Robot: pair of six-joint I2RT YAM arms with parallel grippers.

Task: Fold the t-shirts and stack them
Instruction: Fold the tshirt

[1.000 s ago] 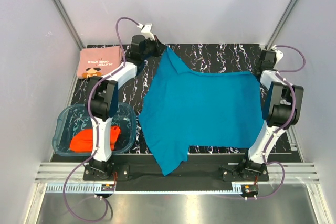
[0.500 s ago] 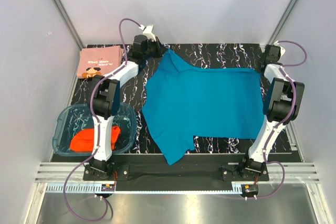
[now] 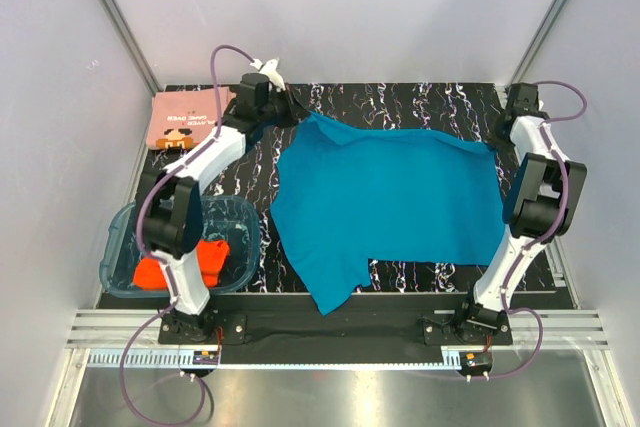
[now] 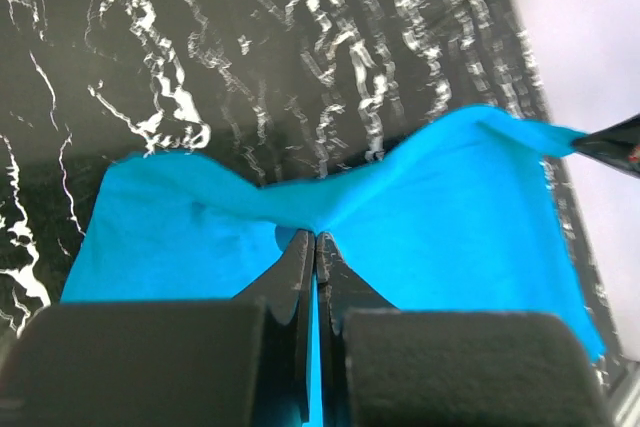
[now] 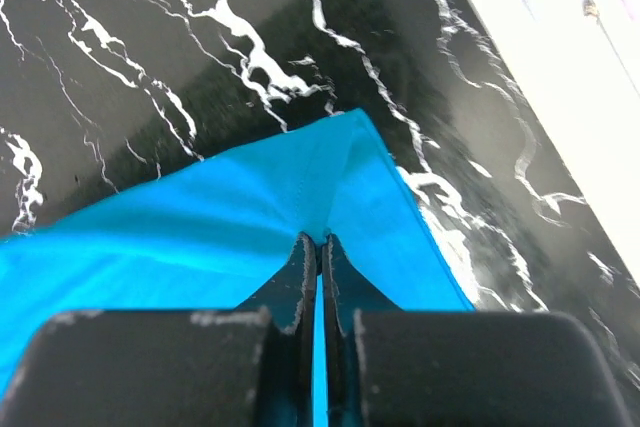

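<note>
Bright even overhead light, faint shadows, sheen on sill (image 3: pixel 320 397), table (image 4: pixel 200 47) slightly smeared in wrist views, near fingers (image 4: pixel 150 357) soft.

Top camera looks down; wrist cameras closely face the shared teal t-shirt (image 3: pixel 390 197).
</note>
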